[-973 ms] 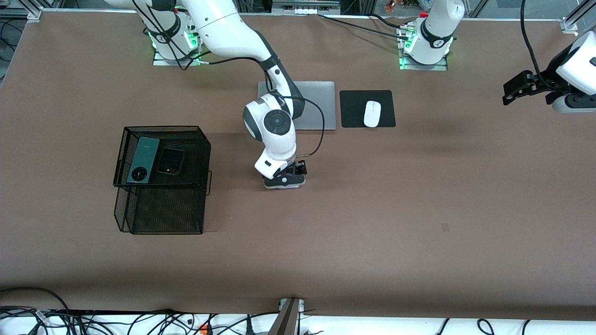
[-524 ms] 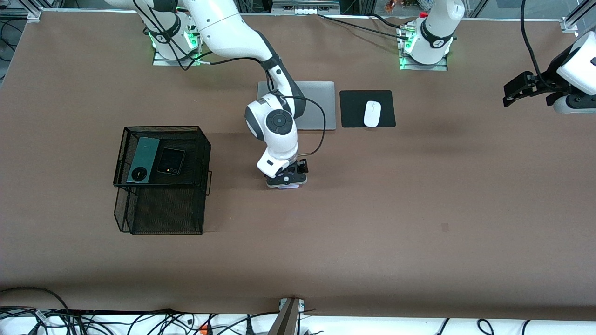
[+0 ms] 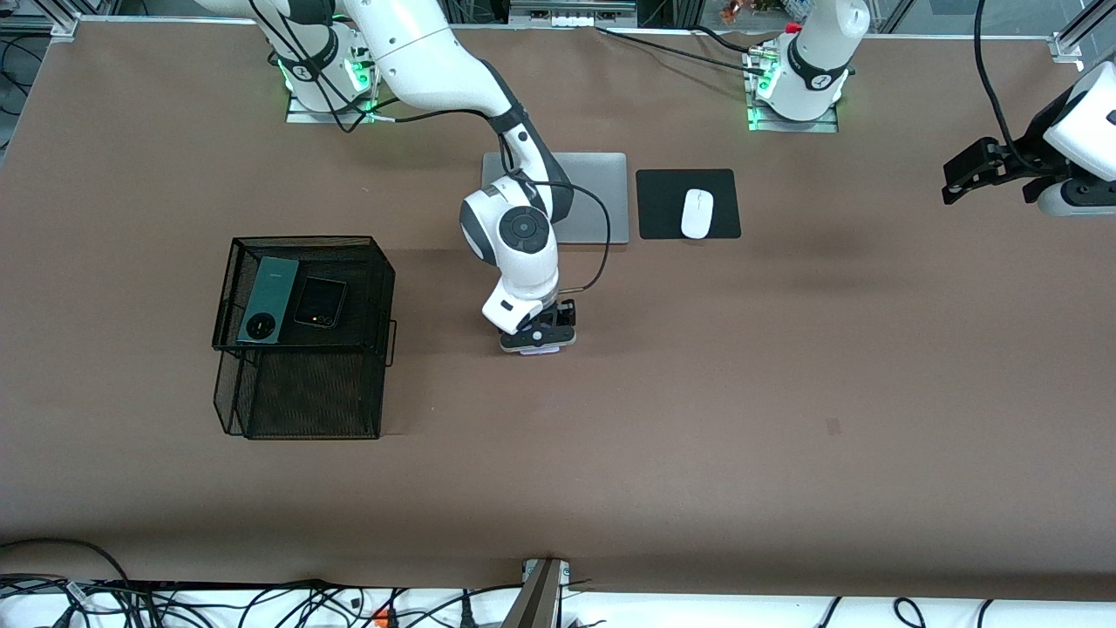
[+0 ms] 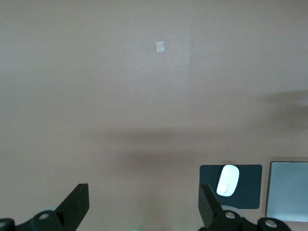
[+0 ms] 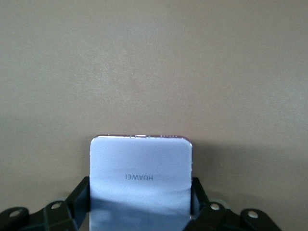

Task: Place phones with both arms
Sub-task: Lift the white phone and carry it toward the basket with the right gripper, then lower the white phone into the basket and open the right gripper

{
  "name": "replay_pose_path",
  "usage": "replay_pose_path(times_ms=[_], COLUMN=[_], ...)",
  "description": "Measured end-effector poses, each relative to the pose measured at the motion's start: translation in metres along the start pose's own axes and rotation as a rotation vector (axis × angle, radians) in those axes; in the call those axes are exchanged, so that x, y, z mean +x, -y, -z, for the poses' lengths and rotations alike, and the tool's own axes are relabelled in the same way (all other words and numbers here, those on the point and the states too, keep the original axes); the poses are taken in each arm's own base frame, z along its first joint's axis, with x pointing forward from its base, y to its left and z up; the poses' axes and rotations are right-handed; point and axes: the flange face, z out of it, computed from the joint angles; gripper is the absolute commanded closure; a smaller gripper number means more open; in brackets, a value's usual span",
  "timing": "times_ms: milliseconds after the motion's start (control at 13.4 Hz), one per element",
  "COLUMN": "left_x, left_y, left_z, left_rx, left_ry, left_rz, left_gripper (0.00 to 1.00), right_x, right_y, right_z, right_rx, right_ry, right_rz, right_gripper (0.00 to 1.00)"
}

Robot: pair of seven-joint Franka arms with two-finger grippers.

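The pale lilac-white phone (image 3: 534,351) lies flat on the brown table, near the middle, nearer the front camera than the laptop. My right gripper (image 3: 537,336) is down on it, and in the right wrist view the black fingers (image 5: 82,193) press against both long sides of the phone (image 5: 140,163). The dark-green phone (image 3: 261,299) and the small black phone (image 3: 319,302) lie side by side on top of the black mesh rack (image 3: 357,262). My left gripper (image 3: 956,174) waits, raised at the left arm's end of the table, open and empty (image 4: 142,199).
A silver laptop (image 3: 602,196) and a white mouse (image 3: 697,213) on a black pad (image 3: 663,205) lie near the robots' bases. The mouse (image 4: 228,180) and laptop (image 4: 288,190) also show in the left wrist view. A small pale patch (image 3: 833,426) marks the table.
My right gripper has shifted slightly toward the left arm's end, staying low on the lilac-white phone. The left gripper has drifted a little. The phones on the rack have not moved.
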Motion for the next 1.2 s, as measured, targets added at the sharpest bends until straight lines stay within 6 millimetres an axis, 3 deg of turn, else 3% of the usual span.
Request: replay_pose_path(times_ms=[299,524,823,1197], left_x=[0.000,0.001,0.003,0.004], left_y=[0.000,-0.002,-0.006,-0.006], left_z=[0.002,0.001,-0.003,-0.003], left_rx=[0.000,0.000,0.001,0.001], left_ry=[-0.006,-0.005,0.002,0.000], left_rz=[-0.001,-0.004,-0.010,-0.011], left_gripper=[0.00,0.00,0.00,0.00], right_x=[0.016,0.056,0.102,0.156], right_y=[-0.008,-0.046,-0.134,-0.282], right_z=[0.012,0.058,0.132,0.178], right_rx=[0.001,-0.031,-0.115,-0.125], right_ry=[-0.040,-0.100,-0.079,-0.038], right_rz=[-0.027,-0.085,-0.098,-0.012], right_gripper=[1.00,1.00,1.00,1.00])
